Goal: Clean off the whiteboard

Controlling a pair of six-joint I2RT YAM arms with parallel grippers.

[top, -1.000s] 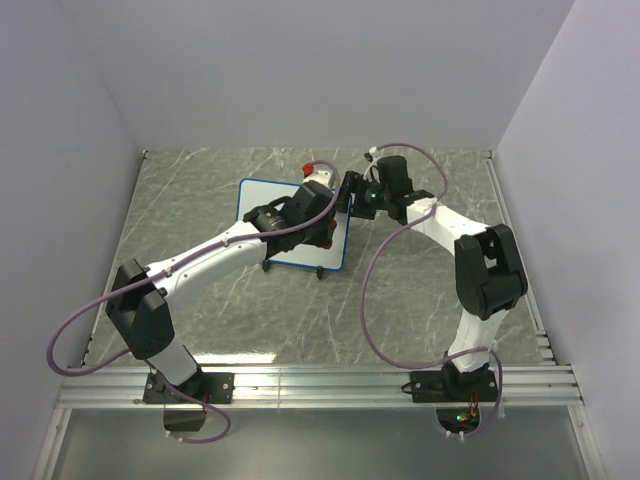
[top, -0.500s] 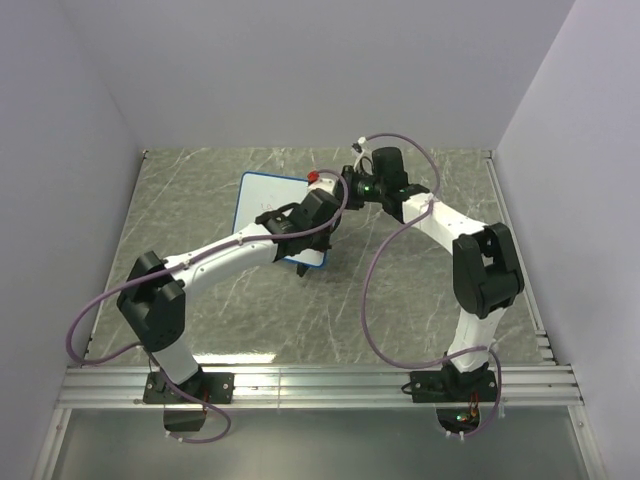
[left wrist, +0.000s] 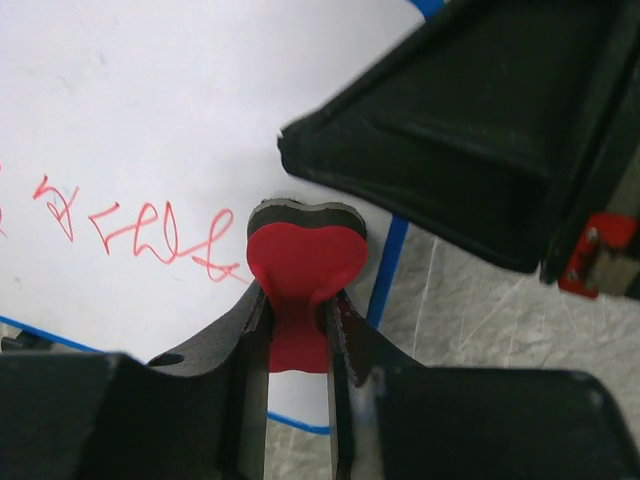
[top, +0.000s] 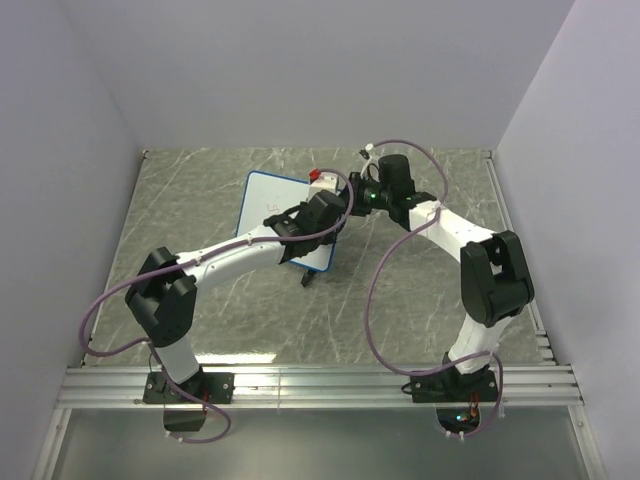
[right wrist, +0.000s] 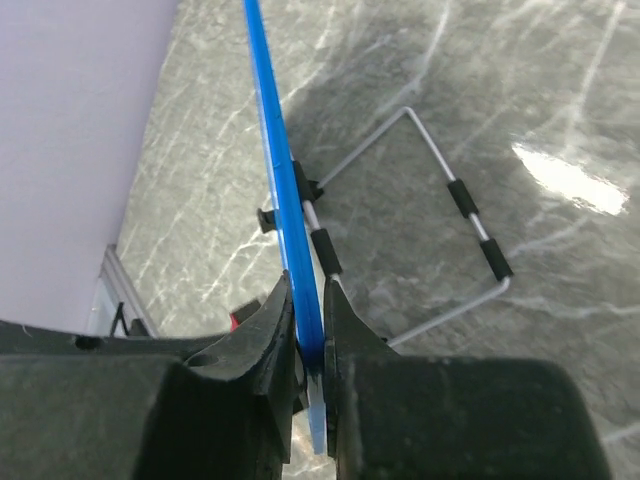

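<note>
Whiteboard [top: 268, 202] is standing tilted near the middle of the bench [top: 180, 220] in the top view, with both arms meeting at its right-hand edge. The left pincer [top: 322, 192] is reaching across the board's face to the right edge, carrying a red eraser [top: 318, 177]. The right pincer [top: 352, 195] is coming in from the opposite side, just beside it.

In the left wrist view, the left pincer [left wrist: 298, 310] is pinching the eraser [left wrist: 300, 262] by its narrow waist. The red scribbles [left wrist: 140, 225] are lying to the left of the eraser: 1 line of writing is running across the board toward it, with the nearest stroke just beside the pad. Whether the pad is touching the surface, I cannot tell. My judgement is that the coming wipe is calling for a sweep leftward along that line, and the left arm is the nearer one.

In the right wrist view, the right pincer [right wrist: 310, 320] is squeezing the blue frame [right wrist: 278, 170] edge-on, 2 fingers pressed on either side, steadying the board while its wire stand [right wrist: 470, 225] is resting on the bench behind.
</note>
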